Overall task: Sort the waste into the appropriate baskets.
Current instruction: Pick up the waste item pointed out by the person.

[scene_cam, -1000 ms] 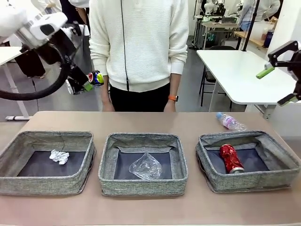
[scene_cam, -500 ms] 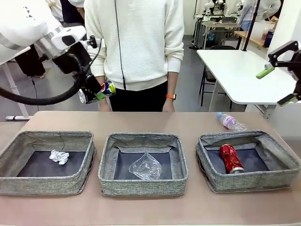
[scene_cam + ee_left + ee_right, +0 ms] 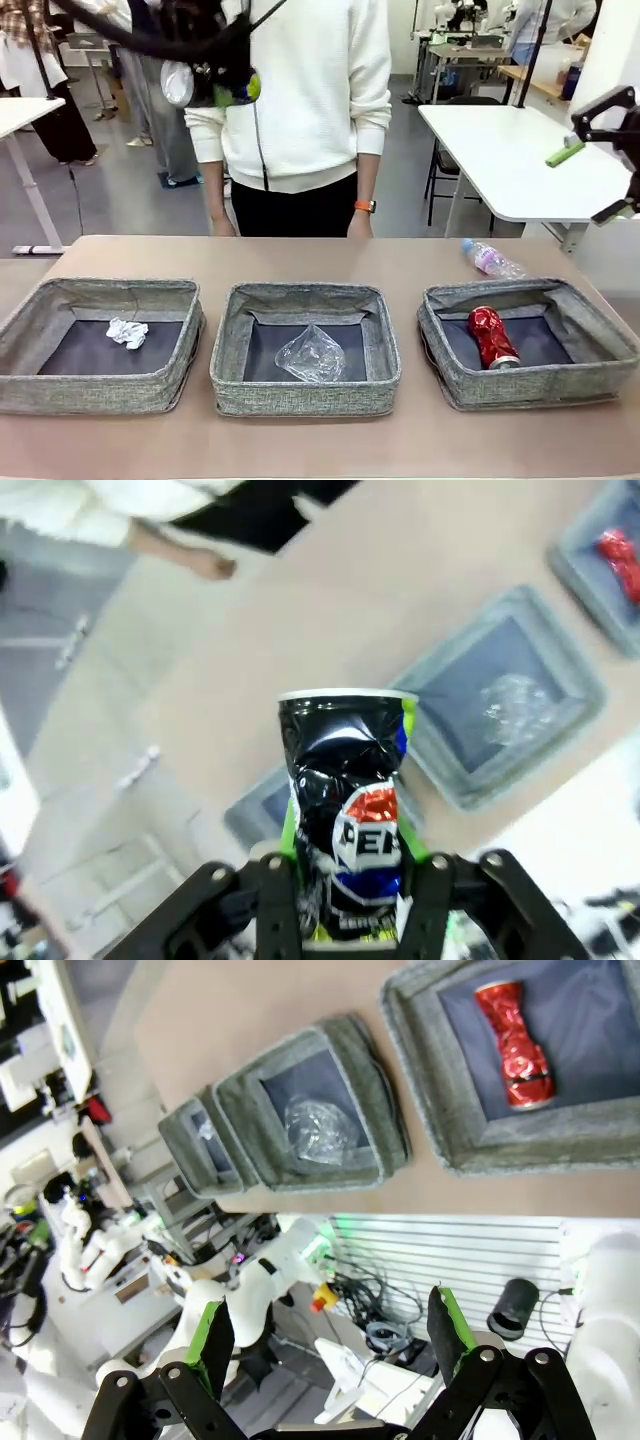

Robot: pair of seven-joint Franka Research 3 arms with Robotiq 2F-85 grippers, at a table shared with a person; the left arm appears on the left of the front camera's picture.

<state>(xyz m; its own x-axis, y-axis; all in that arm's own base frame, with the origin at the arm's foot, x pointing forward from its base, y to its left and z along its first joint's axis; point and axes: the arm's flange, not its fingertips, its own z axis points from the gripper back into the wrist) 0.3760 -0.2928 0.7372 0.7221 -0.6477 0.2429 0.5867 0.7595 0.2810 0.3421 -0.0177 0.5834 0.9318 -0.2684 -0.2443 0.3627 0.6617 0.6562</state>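
— Where do we see the dented dark-blue can point(image 3: 345, 800)?

— Clamped between the green pads of the left hand point(image 3: 345, 885). In the wrist view we see it rising out of the fingers, its silver rim at the end away from the hand. From the front, we find the hand high left of centre, well above the tabletop point(image 3: 300, 255) and in front of the person point(image 3: 300, 100), with the can lying crosswise in its grip.

— And the right hand point(image 3: 585, 180)?

— We see it spread wide with nothing between its fingers, raised at the right edge, well above the right basket point(image 3: 520, 290).

— What do we find in the baskets?

— The small white paper wad point(image 3: 127, 332) lies in the left basket point(image 3: 100, 290), the wrinkly clear plastic piece point(image 3: 310, 353) in the middle basket point(image 3: 300, 292), and the dented red can point(image 3: 491, 336) in the right basket. The small clear bottle point(image 3: 490, 259) lies on its side on the tabletop, just beyond the right basket's far wall.
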